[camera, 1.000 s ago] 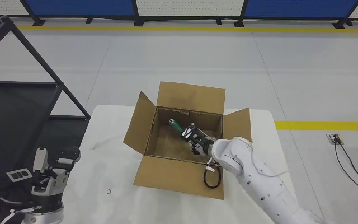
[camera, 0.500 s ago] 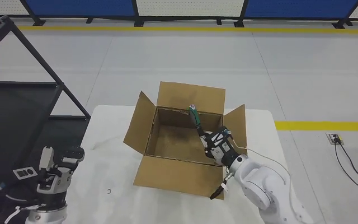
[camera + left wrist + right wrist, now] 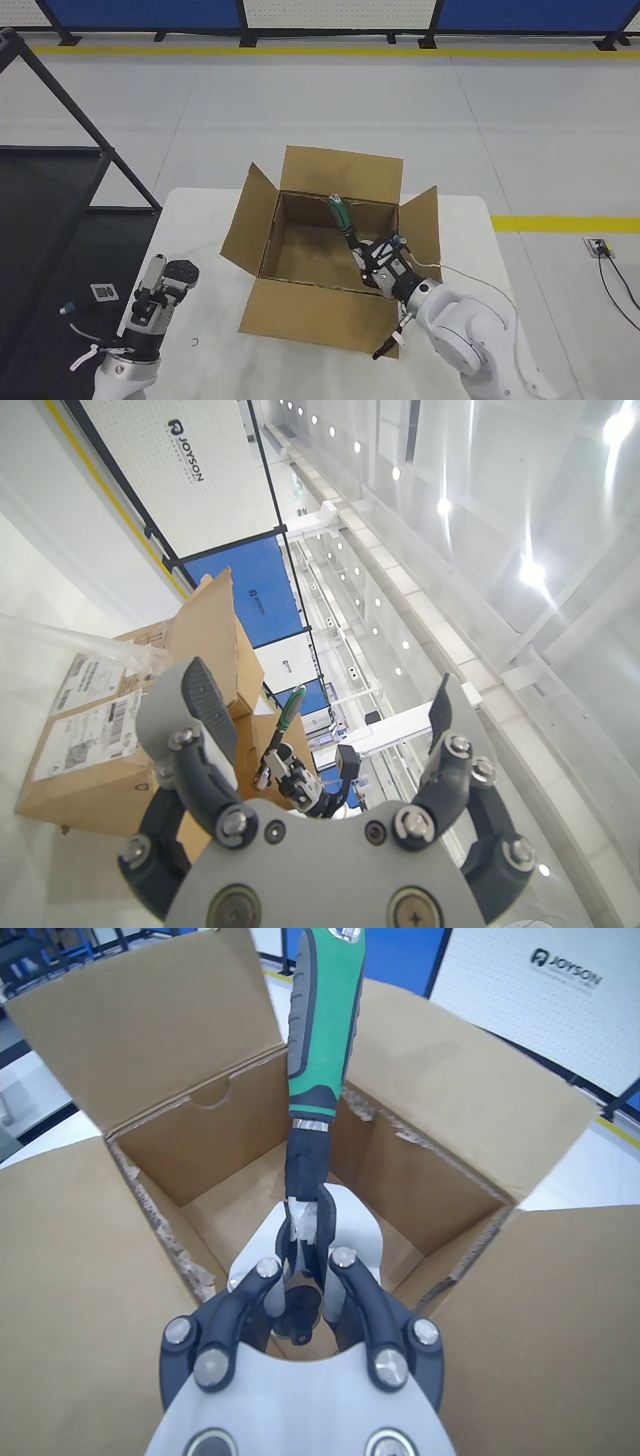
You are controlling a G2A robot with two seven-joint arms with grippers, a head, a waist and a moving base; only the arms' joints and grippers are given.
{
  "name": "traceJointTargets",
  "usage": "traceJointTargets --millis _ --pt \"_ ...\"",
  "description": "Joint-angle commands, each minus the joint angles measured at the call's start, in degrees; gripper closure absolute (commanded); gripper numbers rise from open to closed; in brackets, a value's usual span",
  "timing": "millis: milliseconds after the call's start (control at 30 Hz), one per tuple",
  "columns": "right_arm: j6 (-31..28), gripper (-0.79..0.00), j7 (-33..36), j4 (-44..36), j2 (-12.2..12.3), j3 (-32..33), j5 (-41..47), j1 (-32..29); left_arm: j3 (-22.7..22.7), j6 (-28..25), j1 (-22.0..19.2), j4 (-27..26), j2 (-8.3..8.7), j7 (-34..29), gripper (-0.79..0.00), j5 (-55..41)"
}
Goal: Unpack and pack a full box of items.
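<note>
An open cardboard box (image 3: 318, 312) stands on the white table with its flaps spread; its floor (image 3: 225, 1213) shows bare cardboard. My right gripper (image 3: 378, 268) hangs over the box's right side, shut on the metal end of a green-handled tool (image 3: 343, 215). The tool's handle (image 3: 325, 1043) points up and toward the back flap, above the rim. My left gripper (image 3: 160, 290) sits near the table's left front corner, apart from the box, fingers spread open and holding nothing (image 3: 320, 690). From there the box (image 3: 100, 725) and the lifted tool (image 3: 290, 712) are seen side-on.
A black metal frame (image 3: 60, 180) stands off the table's left side. A small dark ring (image 3: 195, 343) lies on the table between my left gripper and the box. White tabletop runs along the box's left and right sides.
My right gripper has lifted the green-handled tool off the box floor and swung it upright above the right side. My left gripper has moved right, toward the box, and tilted.
</note>
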Motion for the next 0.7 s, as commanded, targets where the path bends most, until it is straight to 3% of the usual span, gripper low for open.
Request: traceJointTargets --millis 0,167,433,667 --pt "0.48 0.0 -0.08 -2.95 0.21 1.3 -0.75 -0.92 1.13 0.11 -0.17 0.33 -0.06 0.81 -0.785 1.32" --pt "-0.12 0.0 -2.75 -14.17 1.42 8.8 -1.84 -8.86 2.61 -0.25 0.35 0.56 -0.16 2.32 -0.785 3.52" --pt "1.89 0.0 -9.63 -31.63 2.75 28.16 -1.87 -28.8 4.43 0.08 0.42 0.98 -0.3 4.27 -0.785 5.2" --pt "3.02 0.0 -15.93 -31.99 2.3 43.88 5.55 -44.73 8.14 0.89 -0.83 1.02 -0.49 5.14 -0.785 8.07"
